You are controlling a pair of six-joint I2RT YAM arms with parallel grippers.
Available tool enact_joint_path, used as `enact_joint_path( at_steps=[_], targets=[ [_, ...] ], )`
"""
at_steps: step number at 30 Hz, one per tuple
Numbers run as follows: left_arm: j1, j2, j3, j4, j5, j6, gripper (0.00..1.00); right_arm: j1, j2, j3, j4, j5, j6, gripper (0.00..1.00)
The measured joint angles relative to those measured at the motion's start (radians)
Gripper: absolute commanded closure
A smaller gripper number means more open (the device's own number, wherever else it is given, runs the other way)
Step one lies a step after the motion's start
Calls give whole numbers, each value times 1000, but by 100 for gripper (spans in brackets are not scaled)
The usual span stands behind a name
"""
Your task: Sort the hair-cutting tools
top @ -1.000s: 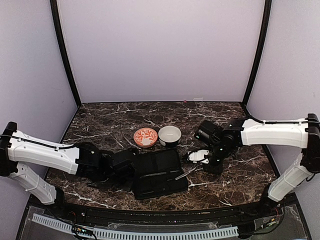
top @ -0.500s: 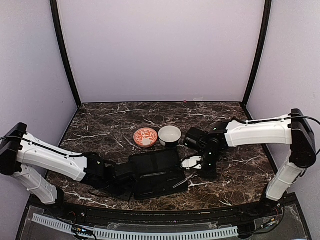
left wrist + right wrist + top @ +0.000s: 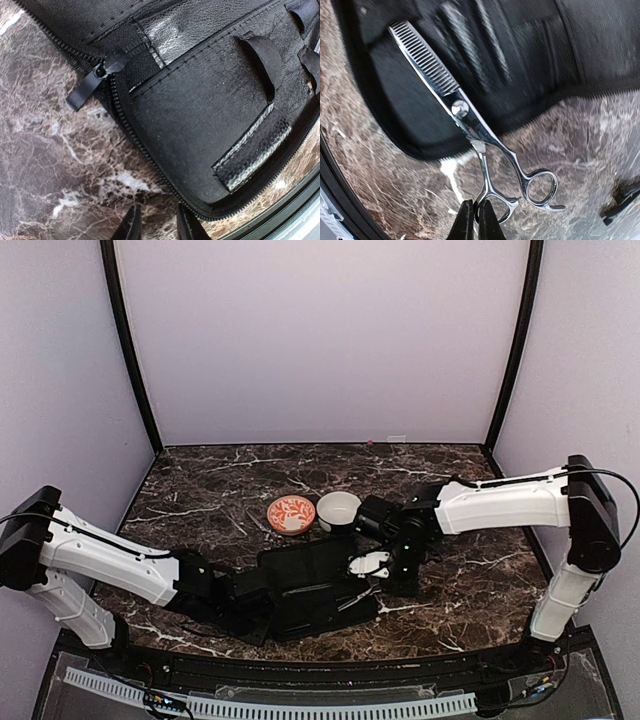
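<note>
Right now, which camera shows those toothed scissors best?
The right wrist view: the thinning scissors fill it, toothed blade over the black case, ring handles over the marble table. The top view shows only a silvery sliver at the case's edge; the left wrist view shows just the case.

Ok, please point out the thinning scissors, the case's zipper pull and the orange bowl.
thinning scissors (image 3: 460, 108): right wrist view, pivot screw.
zipper pull (image 3: 86, 89): left wrist view, middle of tab.
orange bowl (image 3: 291, 513): top external view, patterned inside.

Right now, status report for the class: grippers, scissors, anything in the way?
Left gripper open, beside black case. Right gripper shut on scissors, at a ring handle. Blades overlap case edge.
</note>
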Motion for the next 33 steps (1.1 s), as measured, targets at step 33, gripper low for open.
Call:
enact_joint_path(
  at_steps=[33],
  targets=[
    [0, 1, -11, 47, 15, 30, 76, 87, 98, 2, 120, -81, 62, 100]
  ],
)
